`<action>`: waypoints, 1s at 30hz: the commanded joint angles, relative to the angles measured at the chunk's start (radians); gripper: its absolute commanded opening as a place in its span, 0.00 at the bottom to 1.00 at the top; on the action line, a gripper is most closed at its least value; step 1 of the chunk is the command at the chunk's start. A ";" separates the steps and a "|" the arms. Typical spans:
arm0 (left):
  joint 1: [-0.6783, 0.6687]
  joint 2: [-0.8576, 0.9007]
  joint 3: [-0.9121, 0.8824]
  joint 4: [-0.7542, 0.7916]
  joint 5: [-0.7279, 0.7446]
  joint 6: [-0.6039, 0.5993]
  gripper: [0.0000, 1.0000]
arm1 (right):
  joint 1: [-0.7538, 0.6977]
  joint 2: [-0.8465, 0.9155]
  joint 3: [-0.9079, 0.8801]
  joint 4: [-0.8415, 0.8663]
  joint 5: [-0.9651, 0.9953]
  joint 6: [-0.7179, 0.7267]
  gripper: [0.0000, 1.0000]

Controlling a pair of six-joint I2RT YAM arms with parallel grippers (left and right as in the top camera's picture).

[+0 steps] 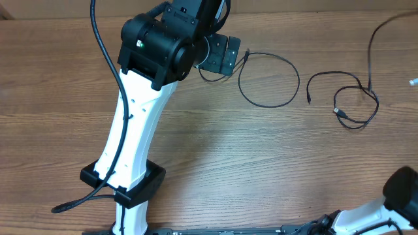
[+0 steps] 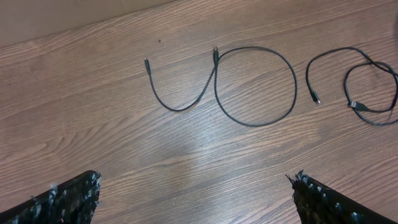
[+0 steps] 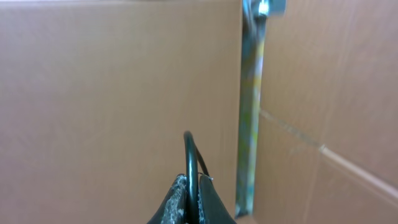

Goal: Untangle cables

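Two thin black cables lie on the wooden table. One cable [image 1: 269, 79] [image 2: 255, 87] forms a round loop with a U-shaped tail to its left. The other cable [image 1: 356, 104] [image 2: 367, 87] lies in loose bends further right, and a separate cable runs off the top right edge. My left gripper [image 1: 221, 55] [image 2: 196, 186] hovers open above the table near the looped cable, with nothing between its fingers. In the right wrist view my right gripper [image 3: 191, 183] is shut on a thin black cable [image 3: 188, 155] that arches up between its fingertips. That gripper is outside the overhead view.
The left arm [image 1: 137, 124] reaches across the table's left half, trailing a thick black wire [image 1: 108, 59]. Part of the right arm [image 1: 405, 189] shows at the bottom right. A cardboard wall [image 3: 93, 93] fills the right wrist view. A small pale plug [image 1: 413, 81] lies at the right edge.
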 commanded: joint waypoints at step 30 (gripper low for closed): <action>-0.006 0.002 0.000 0.006 0.008 -0.003 1.00 | -0.231 0.161 -0.386 0.042 0.185 -0.006 0.04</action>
